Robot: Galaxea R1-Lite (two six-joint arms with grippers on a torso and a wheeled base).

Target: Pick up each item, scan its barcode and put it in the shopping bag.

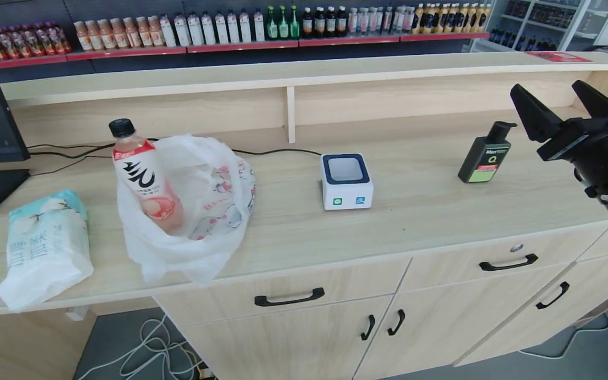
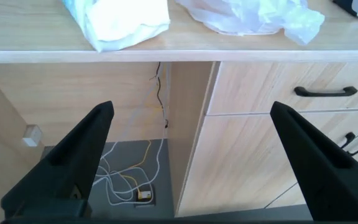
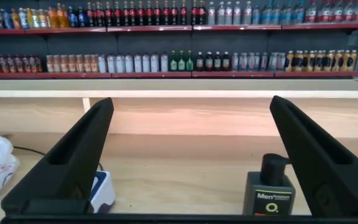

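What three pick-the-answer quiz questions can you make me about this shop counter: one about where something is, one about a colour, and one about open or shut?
1. Where is the pink drink bottle?
A. In the shopping bag
B. On the floor
C. In a drawer

2. What colour are the scanner's sides?
A. Red
B. White
C. Yellow

3. How is the right gripper?
A. Shut on a bottle
B. Shut on nothing
C. Open

Answers:
1 A, the bottle stands inside the bag with its black cap sticking out.
2 B, the box is white, with a dark blue frame on top.
3 C, its two fingers stand wide apart with nothing between them.
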